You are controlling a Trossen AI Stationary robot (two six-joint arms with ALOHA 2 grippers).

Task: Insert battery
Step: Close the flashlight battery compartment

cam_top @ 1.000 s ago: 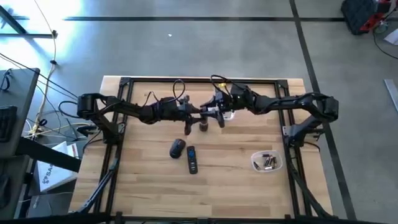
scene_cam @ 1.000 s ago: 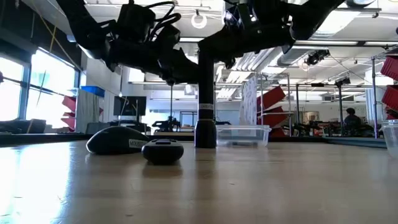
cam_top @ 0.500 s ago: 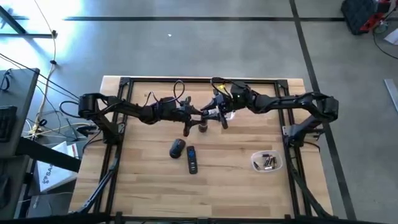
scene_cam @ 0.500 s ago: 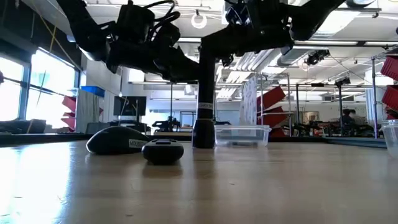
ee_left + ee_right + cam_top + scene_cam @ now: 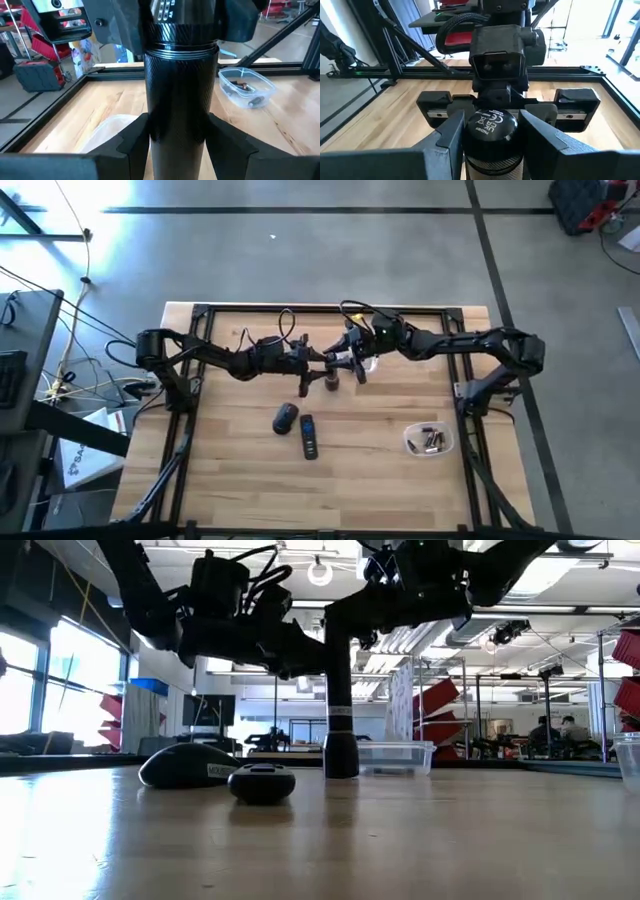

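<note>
A black flashlight (image 5: 340, 700) stands upright in the middle of the table, wider end down, with both grippers shut on it. My left gripper (image 5: 176, 135) reaches in from the table's left and has the barrel. My right gripper (image 5: 492, 131) comes from the right and has the top end, higher up. The high view shows both meeting over the flashlight (image 5: 331, 379). Several batteries lie in a clear tub (image 5: 430, 440) at the near right. My left gripper pinches the flashlight's smooth barrel (image 5: 175, 107) between its two fingers, below the ribbed ring. The fingers come level from the table's left and lie across the barrel. The flashlight stays upright, its lower end (image 5: 341, 765) at the tabletop. My right gripper pinches the flashlight's top end cap (image 5: 492, 125) between its two fingers, coming from the table's right and slanting down. The cap's printed end face shows between the fingers. It sits above my left gripper's hold.
A black computer mouse (image 5: 285, 418) and a dark remote (image 5: 309, 436) lie near the table's middle, toward the near edge. A clear lidded box (image 5: 395, 756) stands behind the flashlight. A black frame (image 5: 200, 315) borders the table.
Both grippers have carried the upright flashlight a little toward the table's right edge. It stays vertical, and both holds are unchanged.
</note>
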